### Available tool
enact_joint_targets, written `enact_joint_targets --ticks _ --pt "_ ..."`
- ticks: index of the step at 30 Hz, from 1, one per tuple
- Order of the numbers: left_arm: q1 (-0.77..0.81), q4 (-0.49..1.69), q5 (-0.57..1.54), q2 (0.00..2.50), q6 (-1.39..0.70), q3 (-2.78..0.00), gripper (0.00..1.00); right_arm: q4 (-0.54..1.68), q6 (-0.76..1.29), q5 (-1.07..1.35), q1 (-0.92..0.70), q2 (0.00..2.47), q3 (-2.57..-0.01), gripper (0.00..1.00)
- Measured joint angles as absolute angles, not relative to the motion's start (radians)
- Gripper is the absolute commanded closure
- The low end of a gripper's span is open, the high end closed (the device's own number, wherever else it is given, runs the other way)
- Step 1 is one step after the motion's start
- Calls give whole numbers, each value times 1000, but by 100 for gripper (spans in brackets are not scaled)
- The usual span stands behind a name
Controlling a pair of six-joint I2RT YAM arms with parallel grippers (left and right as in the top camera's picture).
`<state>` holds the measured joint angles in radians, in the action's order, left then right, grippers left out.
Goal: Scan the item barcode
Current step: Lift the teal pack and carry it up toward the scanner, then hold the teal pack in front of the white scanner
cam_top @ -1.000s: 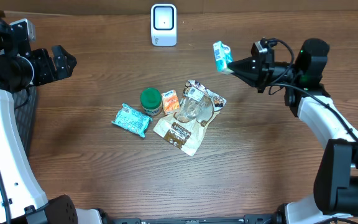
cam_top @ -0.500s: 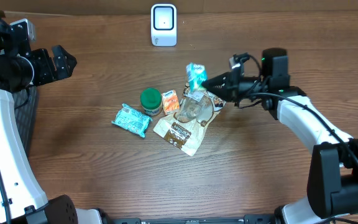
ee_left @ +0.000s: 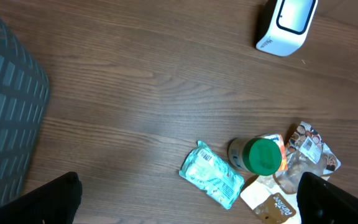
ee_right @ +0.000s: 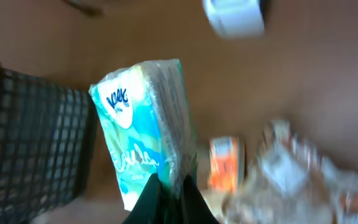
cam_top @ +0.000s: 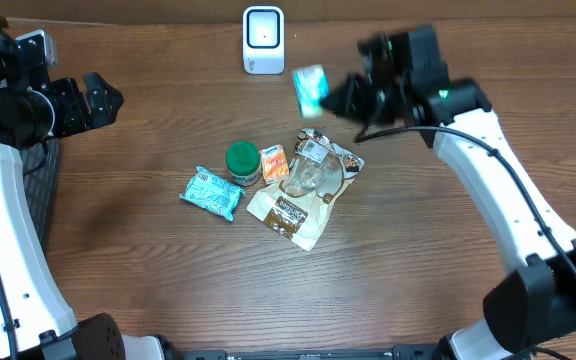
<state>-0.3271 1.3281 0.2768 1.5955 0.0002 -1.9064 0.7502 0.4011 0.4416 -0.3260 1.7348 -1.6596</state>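
Over the wooden table [cam_top: 168, 290], right fingers [ee_right: 191, 200] pinch a tissue pack [cam_top: 310, 90] near the scanner [cam_top: 263, 40]; left fingers [ee_left: 48, 202] spread near a basket [ee_left: 5, 124].

Overhead cam stares straight down on the brown wooden table [cam_top: 148, 280]. Left wrist cam looks down from high on the left. Right wrist one's blurry, right up against a teal-and-white plastic tissue pack [ee_right: 148, 130]. All three catch the white boxy plastic scanner [cam_top: 263, 40].

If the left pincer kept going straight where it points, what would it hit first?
Likely the bare table, short of the teal packet; depth is unclear, so that's a guess.
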Motion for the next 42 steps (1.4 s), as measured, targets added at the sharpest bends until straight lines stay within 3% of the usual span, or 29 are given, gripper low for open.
enact_joint_targets --ticks 6,13,22,28,42 --pt "-327 1328 276 1596 0 -1906 0 535 239 130 -434 1746 -1757 96" --pt "-327 1328 277 1596 1 -1906 0 202 -116 -224 -535 1928 -1759 96" --pt "-327 1328 276 1596 0 -1906 1 -201 -522 -351 -545 2181 -1760 96" --pt "-327 1328 277 1596 0 -1906 0 -335 -727 -375 -545 2315 -1760 96" --pt "-327 1328 277 1596 0 -1906 0 -374 -839 -381 -543 2407 -1760 96"
